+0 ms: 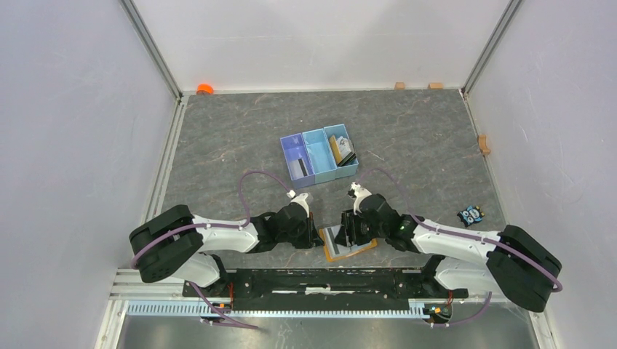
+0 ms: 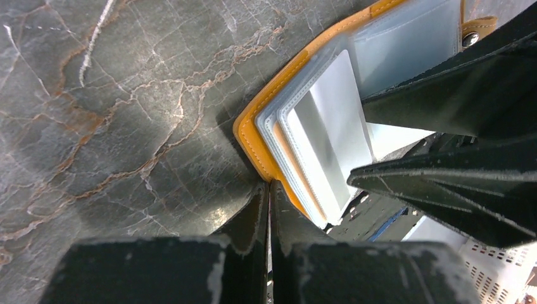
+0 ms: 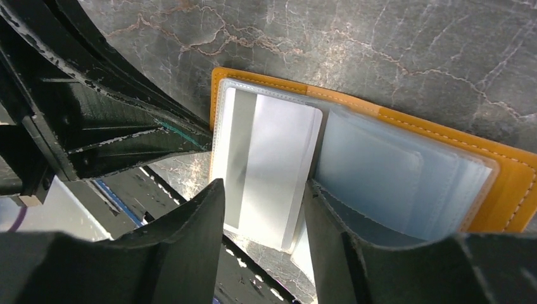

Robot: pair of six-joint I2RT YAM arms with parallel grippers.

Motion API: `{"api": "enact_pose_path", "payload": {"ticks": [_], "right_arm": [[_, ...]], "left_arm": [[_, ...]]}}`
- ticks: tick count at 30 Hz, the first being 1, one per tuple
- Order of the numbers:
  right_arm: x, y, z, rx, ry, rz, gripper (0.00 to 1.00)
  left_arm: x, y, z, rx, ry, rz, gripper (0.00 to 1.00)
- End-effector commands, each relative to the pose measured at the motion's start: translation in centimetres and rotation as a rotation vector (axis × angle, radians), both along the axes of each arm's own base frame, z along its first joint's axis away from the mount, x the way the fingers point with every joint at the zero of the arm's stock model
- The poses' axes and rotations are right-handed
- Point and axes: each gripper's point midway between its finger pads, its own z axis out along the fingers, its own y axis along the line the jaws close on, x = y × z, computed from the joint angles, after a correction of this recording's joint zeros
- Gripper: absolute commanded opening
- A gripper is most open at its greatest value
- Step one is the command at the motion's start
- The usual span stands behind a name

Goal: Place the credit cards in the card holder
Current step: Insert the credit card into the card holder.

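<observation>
Closest in, the left gripper point(image 2: 269, 190) is pinched shut, tips against the orange edge of the card holder point(image 1: 342, 254). It lies open, long axis roughly along the bench's point(image 1: 407, 138) near edge. The right gripper point(image 3: 263, 190) stands parted astride a grey-white card point(image 3: 278, 145) at its clear sleeves. A blue tray point(image 1: 313, 132) mid-bench holds cards point(image 1: 342, 150) in its outer compartments

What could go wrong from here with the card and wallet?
1. The grey card lies between the fingers of the open right claw and seems only partly inside a clear sleeve; lifting away could drag it out.
2. The left claw is shut beside the orange edge of the card holder, not visibly gripping it, so it may slide.
3. The card holder lies near the front edge of the table; a nudge might push it off.
</observation>
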Motion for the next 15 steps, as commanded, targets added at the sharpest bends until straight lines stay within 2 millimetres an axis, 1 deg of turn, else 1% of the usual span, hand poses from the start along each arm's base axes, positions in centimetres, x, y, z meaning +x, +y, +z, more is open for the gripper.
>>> {"api": "enact_pose_path", "payload": {"ticks": [1,3,5,7,9,11,13,15], "right_arm": [[0.6,0.5,1.1,-0.063,-0.053,0.016,0.58],[1.2,-0.2,1.6,-0.109,-0.091,0.007,0.65],[1.8,-0.9,2.6,-0.14,-0.133,-0.001,0.74],[2.8,-2.2,3.7,-0.19,-0.193,-0.033,0.83],[3.5,-3.5,4.5,-0.234,-0.23,-0.052,0.89],[4.1,-5.1,4.6,-0.272,-0.241,-0.073,0.93],[4.5,-6.8,4.1,-0.298,-0.221,-0.092,0.93],[4.6,-7.8,3.6,-0.29,-0.195,-0.098,0.92]], "left_arm": [[-0.5,1.1,-1.0,0.052,0.012,0.011,0.02],[-0.5,1.6,-0.9,0.066,0.003,0.018,0.02],[-0.4,2.2,-0.6,0.078,-0.01,0.022,0.05],[-0.4,2.5,0.1,0.071,-0.027,0.02,0.14],[0.0,2.9,0.7,0.075,-0.055,0.037,0.23],[0.1,3.1,1.3,0.069,-0.063,0.036,0.31],[0.1,3.2,1.7,0.068,-0.067,0.031,0.38],[-0.1,3.4,1.8,0.082,-0.061,0.02,0.43]]}}
